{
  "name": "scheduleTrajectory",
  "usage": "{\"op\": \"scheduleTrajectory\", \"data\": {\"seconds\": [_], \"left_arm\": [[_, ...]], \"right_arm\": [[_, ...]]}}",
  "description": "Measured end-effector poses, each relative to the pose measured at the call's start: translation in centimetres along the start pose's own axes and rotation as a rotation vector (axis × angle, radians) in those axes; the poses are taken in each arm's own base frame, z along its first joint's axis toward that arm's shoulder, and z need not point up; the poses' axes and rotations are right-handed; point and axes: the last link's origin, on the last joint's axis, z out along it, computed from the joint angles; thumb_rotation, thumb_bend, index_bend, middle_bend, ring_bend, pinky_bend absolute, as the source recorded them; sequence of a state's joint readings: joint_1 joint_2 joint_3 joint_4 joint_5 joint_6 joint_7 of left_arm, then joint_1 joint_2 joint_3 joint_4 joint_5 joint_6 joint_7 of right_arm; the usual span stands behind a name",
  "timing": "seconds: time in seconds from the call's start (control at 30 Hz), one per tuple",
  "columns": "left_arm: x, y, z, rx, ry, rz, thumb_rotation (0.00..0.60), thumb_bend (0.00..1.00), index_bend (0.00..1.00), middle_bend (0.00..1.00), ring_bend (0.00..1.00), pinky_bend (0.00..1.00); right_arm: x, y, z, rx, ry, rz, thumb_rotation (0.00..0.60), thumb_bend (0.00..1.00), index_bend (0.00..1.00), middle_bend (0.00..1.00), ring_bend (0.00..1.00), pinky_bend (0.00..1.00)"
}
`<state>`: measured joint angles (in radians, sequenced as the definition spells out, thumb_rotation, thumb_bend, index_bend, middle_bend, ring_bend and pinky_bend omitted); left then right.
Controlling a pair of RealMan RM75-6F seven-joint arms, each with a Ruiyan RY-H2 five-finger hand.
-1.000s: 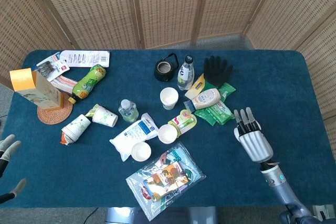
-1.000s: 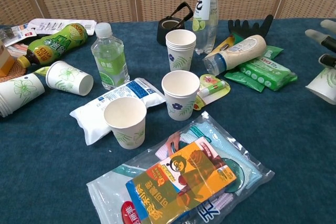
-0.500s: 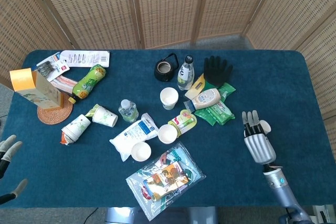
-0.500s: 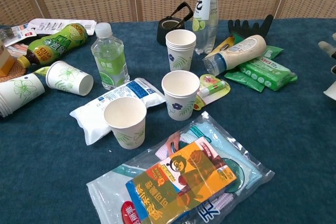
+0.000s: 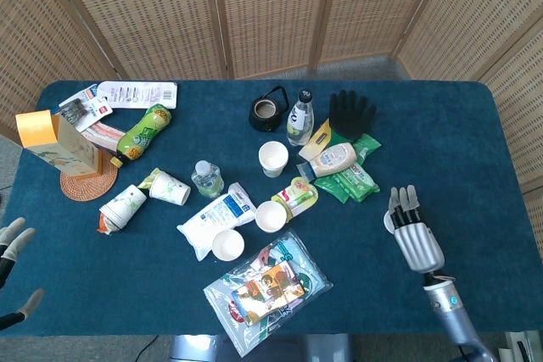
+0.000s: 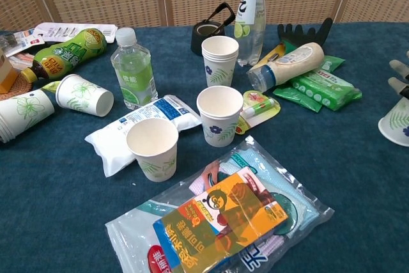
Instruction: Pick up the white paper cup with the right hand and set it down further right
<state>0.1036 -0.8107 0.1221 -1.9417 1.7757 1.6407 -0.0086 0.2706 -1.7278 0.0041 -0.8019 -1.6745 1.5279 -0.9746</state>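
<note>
Where the bench runs off at the far left of the head view, we see our left robot hand at the edge, fingers spread apart and holding nothing. Next along, a box stands on a woven coaster, with a green bottle lying beside it. Two printed cups lie tipped over, one further left than the other. A small water bottle stands upright near a white pouch. Three cups stand in the middle: the nearest, one beside it, and a stack behind. A clear bag of cloths with a snack packet on it lies in front of them. A black teapot, a tall bottle and a black glove sit at the back, with a cream bottle lying on green wipes.

Far right, our right robot hand has opened around the paper cup, whose rim just peeks out left of the fingers in the head view. We cannot tell whether the cup touches the bench.
</note>
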Motion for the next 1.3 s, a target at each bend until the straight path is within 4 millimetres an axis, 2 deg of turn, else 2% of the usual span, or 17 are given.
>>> {"op": "scheduleTrajectory", "data": {"seconds": [0.17, 0.37, 0.73, 0.97, 1.3], "left_arm": [[0.0, 0.0, 0.0, -0.002, -0.001, 0.001, 0.6, 0.35, 0.0, 0.0, 0.0, 0.0], [0.0, 0.0, 0.0, 0.001, 0.0, -0.001, 0.6, 0.35, 0.0, 0.0, 0.0, 0.0], [0.0, 0.1, -0.1, -0.005, -0.003, -0.003, 0.6, 0.35, 0.0, 0.0, 0.0, 0.0], [-0.1, 0.2, -0.1, -0.006, -0.007, -0.001, 0.6, 0.35, 0.0, 0.0, 0.0, 0.0], [-0.3, 0.3, -0.1, -0.007, -0.011, 0.005, 0.6, 0.35, 0.0, 0.0, 0.0, 0.0]], "right_arm": [[1.0, 0.4, -0.3, -0.014, 0.006, 0.014, 0.6, 0.27, 0.11, 0.0, 0.0, 0.0], [2.0, 1.8, -0.6, -0.044, 0.016, 0.062, 0.6, 0.27, 0.06, 0.0, 0.0, 0.0], [4.0, 5.8, -1.4, -0.105, 0.13, 0.335, 0.6, 0.27, 0.03, 0.0, 0.0, 0.0], [3.9, 7.3, -1.4, -0.077, 0.232, 0.561, 0.6, 0.26, 0.03, 0.0, 0.0, 0.0], [2.6, 9.0, -1.5, -0.007, 0.323, 0.818, 0.6, 0.27, 0.04, 0.0, 0.0, 0.0]]}}
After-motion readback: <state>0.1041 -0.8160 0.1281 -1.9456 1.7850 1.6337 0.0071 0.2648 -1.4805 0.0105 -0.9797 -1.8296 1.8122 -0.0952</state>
